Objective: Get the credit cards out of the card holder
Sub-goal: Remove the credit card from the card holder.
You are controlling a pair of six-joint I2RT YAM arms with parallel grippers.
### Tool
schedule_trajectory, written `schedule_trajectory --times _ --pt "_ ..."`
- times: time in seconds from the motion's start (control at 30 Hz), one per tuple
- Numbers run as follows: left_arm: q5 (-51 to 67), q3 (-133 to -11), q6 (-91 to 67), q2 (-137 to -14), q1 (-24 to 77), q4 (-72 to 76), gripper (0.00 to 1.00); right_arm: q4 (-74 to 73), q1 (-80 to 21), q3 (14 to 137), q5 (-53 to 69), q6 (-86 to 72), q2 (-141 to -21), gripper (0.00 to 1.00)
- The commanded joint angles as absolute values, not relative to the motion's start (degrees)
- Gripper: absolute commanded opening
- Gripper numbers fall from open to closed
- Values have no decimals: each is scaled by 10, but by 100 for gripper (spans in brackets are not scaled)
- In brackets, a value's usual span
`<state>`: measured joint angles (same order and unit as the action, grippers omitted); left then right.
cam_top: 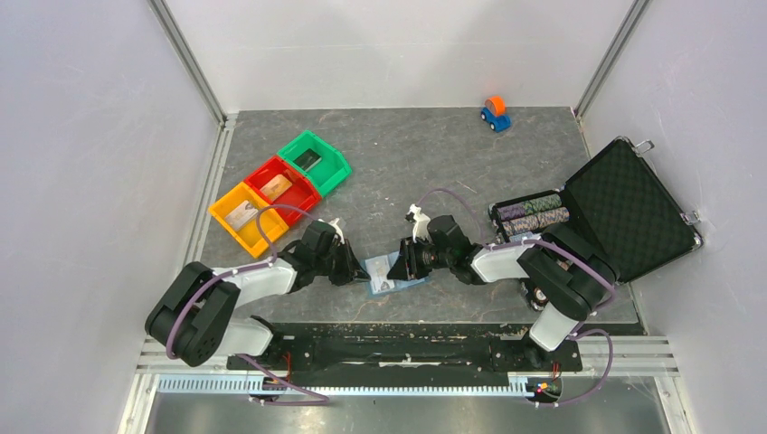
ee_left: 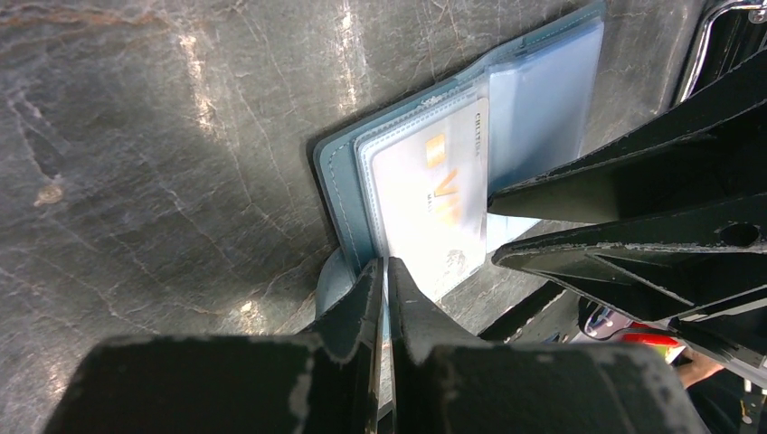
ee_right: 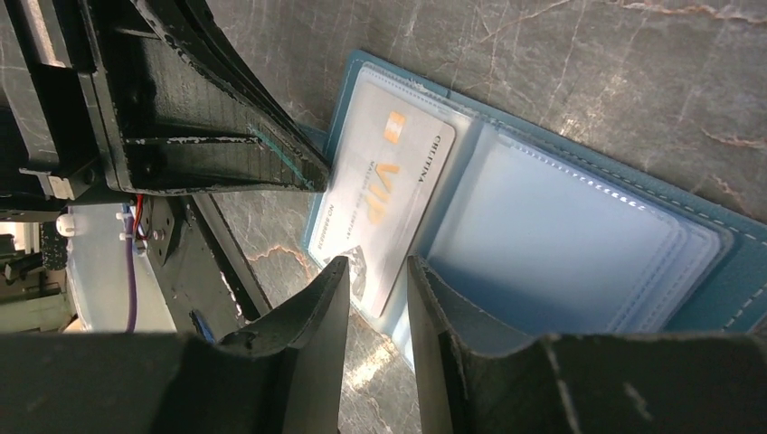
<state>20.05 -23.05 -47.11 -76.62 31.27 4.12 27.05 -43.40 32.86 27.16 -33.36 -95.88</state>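
we see slate-blue bifold card holder (cam_top: 391,274) open on grey table (cam_top: 434,154). left gripper (ee_left: 386,271) pinched tight on its edge; right gripper (ee_right: 378,271) jaws apart around white vip credit card (ee_right: 380,203), not out yet.

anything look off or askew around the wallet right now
The white VIP card is still inside its clear sleeve in the open card holder. The holder's edge curls up where the left gripper pinches it. Nothing looks spilled or damaged.

Gold "VIP" on the whitish card (ee_right: 384,194) in the card holder (ee_right: 724,271); smaller print beside it illegible.
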Motion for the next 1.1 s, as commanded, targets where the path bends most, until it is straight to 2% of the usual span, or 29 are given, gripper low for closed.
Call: schedule_trajectory --times 0.0,0.27,0.5,0.63,0.87,1.07 --pt "178 -217 -475 -782 317 32 11 303 -439 322 275 -341 -971 32" --pt "181 -221 -475 -792 318 33 11 259 -442 344 263 -336 -992 33" --pt "186 -223 -477 -803 320 39 10 282 -442 343 280 -352 -996 31" --pt "186 -224 -477 -803 321 39 10 333 -440 330 293 -376 -999 25" --pt "174 -226 -467 -798 321 21 10 343 -437 324 299 -380 -991 0" --pt "151 -234 -452 -796 321 -4 11 329 -423 319 308 -374 -976 0"
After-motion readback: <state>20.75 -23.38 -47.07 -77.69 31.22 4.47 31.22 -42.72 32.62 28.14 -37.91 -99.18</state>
